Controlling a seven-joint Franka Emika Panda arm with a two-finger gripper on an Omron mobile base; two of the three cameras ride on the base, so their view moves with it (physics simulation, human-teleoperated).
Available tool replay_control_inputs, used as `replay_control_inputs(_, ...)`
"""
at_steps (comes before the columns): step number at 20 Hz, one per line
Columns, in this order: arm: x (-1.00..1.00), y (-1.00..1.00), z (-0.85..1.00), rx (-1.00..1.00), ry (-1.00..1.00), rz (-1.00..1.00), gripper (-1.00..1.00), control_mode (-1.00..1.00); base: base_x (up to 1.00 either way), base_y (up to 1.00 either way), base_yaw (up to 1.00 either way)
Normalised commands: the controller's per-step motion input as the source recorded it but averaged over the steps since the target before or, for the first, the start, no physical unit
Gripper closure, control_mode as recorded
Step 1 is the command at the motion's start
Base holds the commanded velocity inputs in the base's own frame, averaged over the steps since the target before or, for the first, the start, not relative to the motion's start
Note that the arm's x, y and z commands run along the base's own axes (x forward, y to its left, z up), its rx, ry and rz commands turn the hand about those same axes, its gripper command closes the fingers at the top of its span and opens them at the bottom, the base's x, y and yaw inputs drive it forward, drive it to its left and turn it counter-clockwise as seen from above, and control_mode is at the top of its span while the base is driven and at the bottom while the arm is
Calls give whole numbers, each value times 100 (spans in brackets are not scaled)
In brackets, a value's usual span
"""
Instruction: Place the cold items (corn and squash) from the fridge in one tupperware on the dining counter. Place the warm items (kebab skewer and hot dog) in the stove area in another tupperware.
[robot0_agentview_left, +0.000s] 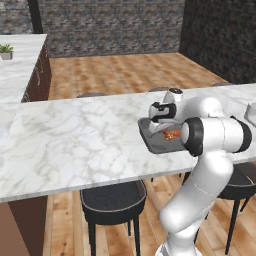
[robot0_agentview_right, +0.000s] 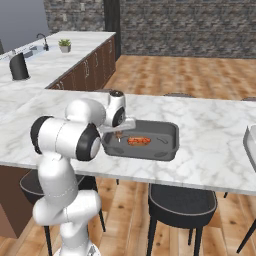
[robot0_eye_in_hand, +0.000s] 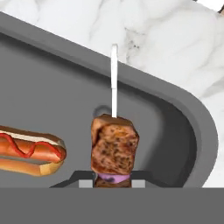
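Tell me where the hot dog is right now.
The hot dog lies inside the dark grey tupperware on the dining counter, in the hand view just left of the kebab skewer.
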Motion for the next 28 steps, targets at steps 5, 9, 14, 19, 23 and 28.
replay_control_inputs(5, 60, -66, -53, 0, 0, 22, 100, -100, 0, 0, 0)
replay_control_inputs(9, 69, -62, -42, 1, 1, 22, 100, -100, 0, 0, 0)
replay_control_inputs(14, 73, -79, -10, 9, 7, 25, 100, -100, 0, 0, 0)
replay_control_inputs(19, 69, -76, -24, 7, 9, 26, 100, -100, 0, 0, 0)
replay_control_inputs(23, 22, -72, -39, 3, 2, 25, 100, -100, 0, 0, 0)
replay_control_inputs(28, -15, -82, -9, 8, -1, 22, -100, -100, 0, 0, 0)
